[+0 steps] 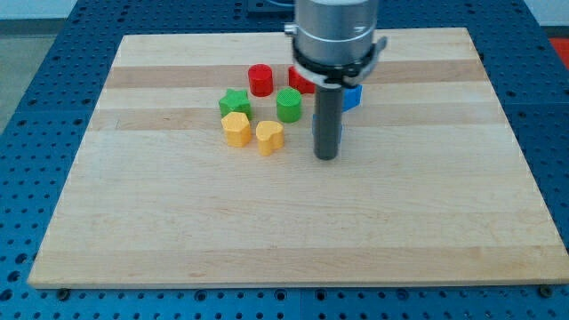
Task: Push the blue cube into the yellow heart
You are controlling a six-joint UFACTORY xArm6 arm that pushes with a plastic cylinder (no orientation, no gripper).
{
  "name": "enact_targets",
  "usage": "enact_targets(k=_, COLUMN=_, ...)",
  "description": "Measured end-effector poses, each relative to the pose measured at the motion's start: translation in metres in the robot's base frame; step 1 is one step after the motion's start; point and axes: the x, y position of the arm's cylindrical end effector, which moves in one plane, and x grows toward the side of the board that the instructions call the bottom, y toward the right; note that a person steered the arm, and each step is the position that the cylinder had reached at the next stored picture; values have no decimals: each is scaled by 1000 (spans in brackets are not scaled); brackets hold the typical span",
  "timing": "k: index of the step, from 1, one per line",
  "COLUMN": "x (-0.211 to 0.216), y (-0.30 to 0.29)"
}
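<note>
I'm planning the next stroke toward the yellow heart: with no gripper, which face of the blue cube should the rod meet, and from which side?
Meet the blue cube on its face toward the view's right, coming round from that side, slightly from the top: the yellow heart lies to its left and a little lower. My tip now sits below the cube, on the heart's side, so it probably must circle round. The green cylinder stands near that line.
</note>
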Motion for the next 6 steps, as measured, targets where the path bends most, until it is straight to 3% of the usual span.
enact_targets(k=1, x=-4, y=37)
enact_targets(k=3, x=-34, y=45)
enact_targets(k=6, x=-35, y=-19)
